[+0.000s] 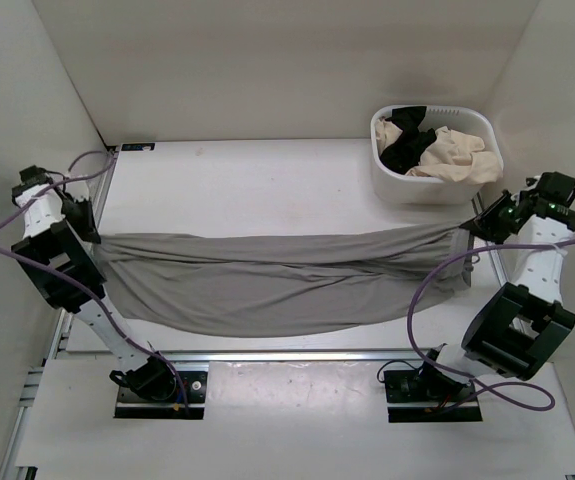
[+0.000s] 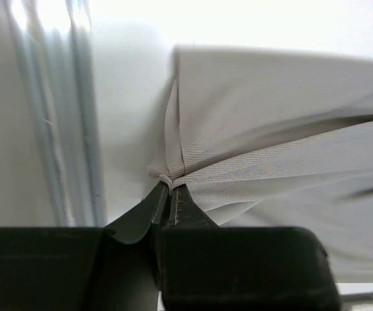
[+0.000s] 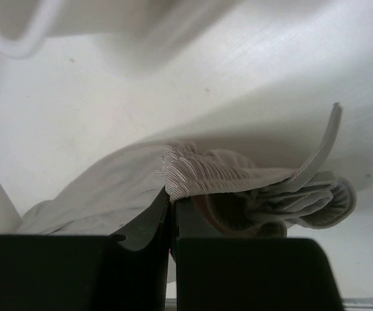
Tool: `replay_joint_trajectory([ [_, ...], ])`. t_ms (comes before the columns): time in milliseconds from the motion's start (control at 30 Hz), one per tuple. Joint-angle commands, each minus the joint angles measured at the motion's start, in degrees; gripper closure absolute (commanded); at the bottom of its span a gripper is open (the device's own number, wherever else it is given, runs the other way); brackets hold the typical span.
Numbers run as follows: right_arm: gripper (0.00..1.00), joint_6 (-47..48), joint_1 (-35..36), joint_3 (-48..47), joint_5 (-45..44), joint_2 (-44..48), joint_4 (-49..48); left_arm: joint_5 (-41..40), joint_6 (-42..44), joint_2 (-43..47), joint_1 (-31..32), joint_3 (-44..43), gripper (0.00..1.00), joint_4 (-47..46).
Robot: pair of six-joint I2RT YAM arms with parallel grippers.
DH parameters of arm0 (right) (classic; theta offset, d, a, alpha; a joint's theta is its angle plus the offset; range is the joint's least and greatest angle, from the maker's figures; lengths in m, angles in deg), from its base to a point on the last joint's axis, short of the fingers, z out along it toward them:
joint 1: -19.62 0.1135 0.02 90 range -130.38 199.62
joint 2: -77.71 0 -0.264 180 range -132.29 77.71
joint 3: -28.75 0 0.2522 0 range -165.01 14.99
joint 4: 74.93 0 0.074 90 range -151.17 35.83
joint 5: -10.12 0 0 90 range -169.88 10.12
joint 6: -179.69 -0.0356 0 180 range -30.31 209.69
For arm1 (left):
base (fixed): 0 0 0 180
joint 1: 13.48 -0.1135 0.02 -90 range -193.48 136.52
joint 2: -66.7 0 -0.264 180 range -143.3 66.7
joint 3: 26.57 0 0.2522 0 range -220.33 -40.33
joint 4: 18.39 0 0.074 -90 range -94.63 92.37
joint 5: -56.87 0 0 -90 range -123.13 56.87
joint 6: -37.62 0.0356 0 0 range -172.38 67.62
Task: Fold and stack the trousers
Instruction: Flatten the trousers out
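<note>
While the trousers (image 1: 267,285) sagged between them, seeming soft and light, I had the left jaws shut on one end, the right jaws shut on the stretchy waistband (image 3: 205,170).

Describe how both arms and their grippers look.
The left arm and right arm share white links, boxy black joint housings and looping purple cables. Their black bases sit beside a silver rail. A green light glows near the right wrist. The left gripper and right gripper have dark tapered fingers.
</note>
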Motion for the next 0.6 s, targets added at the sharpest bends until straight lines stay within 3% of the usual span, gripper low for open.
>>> replay_joint_trajectory([
  [0, 1.0, -2.27, -0.21, -5.94, 4.4, 0.29, -2.22, 4.31, 2.37, 8.73, 0.27, -4.23, 0.85, -1.33],
  [233, 1.0, -2.97, -3.28, 2.21, -1.21, 3.18, 1.73, 5.35, 4.3, 11.81, -1.66, -2.04, 0.85, -1.33],
  [300, 1.0, -2.97, -3.81, 3.89, -4.2, 3.8, 2.35, 5.36, 5.09, 11.82, -2.19, 1.03, 0.76, -1.85],
  [367, 1.0, -2.36, -3.81, 6.0, -3.34, 3.8, 2.35, 3.53, 5.8, 10.33, -2.19, 3.84, 0.75, -1.33],
  [433, 1.0, -1.83, -3.81, 7.84, -0.63, 3.8, 1.3, 2.82, 5.8, 9.01, -2.19, 5.61, 0.77, -1.33],
  [500, 1.0, -1.31, -3.81, 7.86, 0.7, 3.8, 0.51, 2.29, 5.8, 7.25, -2.19, 5.61, 0.86, -1.33],
  [567, 1.0, -0.42, -3.81, 7.86, 1.84, 3.8, 0.51, 1.76, 5.19, 6.46, -2.72, 5.09, 0.86, -1.33],
])
